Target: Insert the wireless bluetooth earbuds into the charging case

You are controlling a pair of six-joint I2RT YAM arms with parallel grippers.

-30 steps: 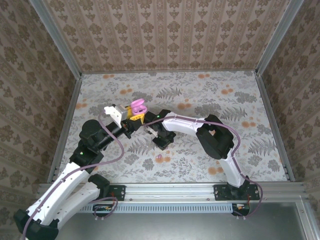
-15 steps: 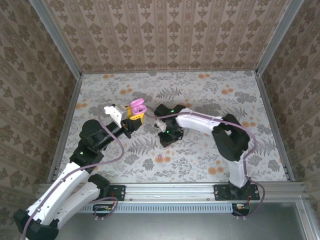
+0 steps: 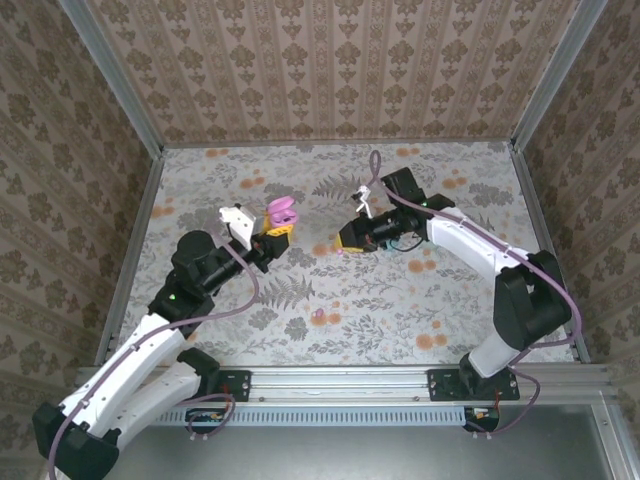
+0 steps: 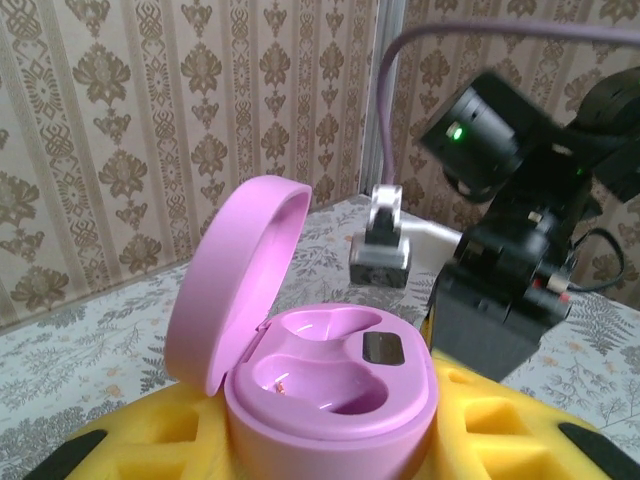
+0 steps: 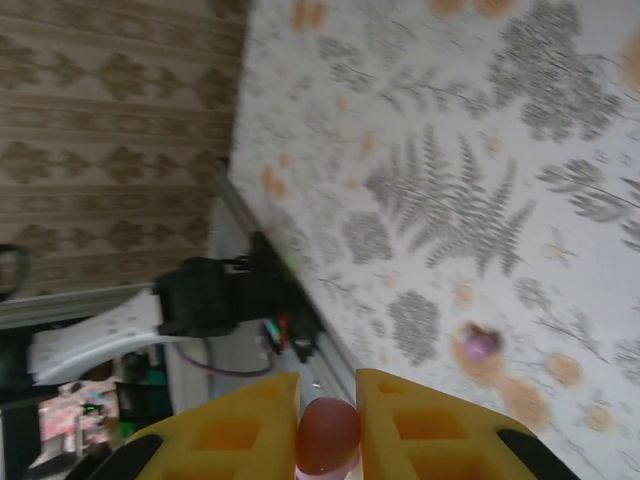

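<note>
From above, the left claw (image 3: pixel 274 229) is clenched on the open pink charging case (image 3: pixel 281 212). It seems to hold the case raised off the worktop (image 3: pixel 420 300) with the lid tipped back, so the wells face up for loading. Well apart to the right, the right claw (image 3: pixel 350 240) hangs well above the flowered cloth. A loose earbud (image 3: pixel 318 316) lies nearer the arm bases, probably left for a second trip.

On the left wrist camera, the case sits squeezed between the yellow pads (image 4: pixel 500 430), hinge to the left. Both wells look empty, and the right arm (image 4: pixel 510 250) faces it from beyond.

On the right wrist camera, the yellow fingers (image 5: pixel 240 425) grasp a pinched earbud (image 5: pixel 327 435), small and pinkish. They hold it at the very tips, I'd judge so it can slip straight into a well.
</note>
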